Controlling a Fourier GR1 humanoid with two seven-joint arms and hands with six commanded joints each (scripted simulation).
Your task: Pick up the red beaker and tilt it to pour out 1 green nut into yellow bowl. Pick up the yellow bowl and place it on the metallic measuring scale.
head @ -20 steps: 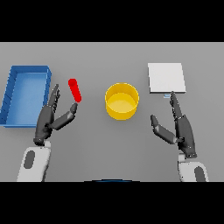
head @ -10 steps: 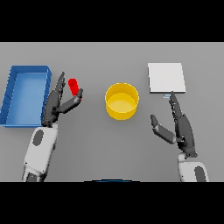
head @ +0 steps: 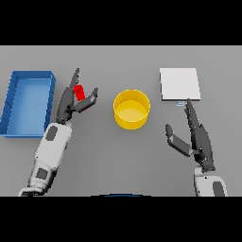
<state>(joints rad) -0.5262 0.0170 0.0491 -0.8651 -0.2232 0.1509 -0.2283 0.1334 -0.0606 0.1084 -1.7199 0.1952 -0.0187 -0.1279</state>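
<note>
Right hand [head: 201,139] nearest, at 4 o'clock from the yellow bowl [head: 132,109], fingers straight and released, holding nothing. Left hand [head: 71,103] at 9 o'clock from the bowl, fingers extended on either side of the red beaker [head: 79,92], not clenched; contact cannot be told. Bowl sits mid-table. Blue bin [head: 28,102] at 9 o'clock, beyond the beaker. Metallic measuring scale [head: 179,84] at 2 o'clock, farthest, apart from the bowl

Red beaker [head: 79,92] left, yellow bowl [head: 132,109] centre, metallic scale [head: 179,84] right
</note>
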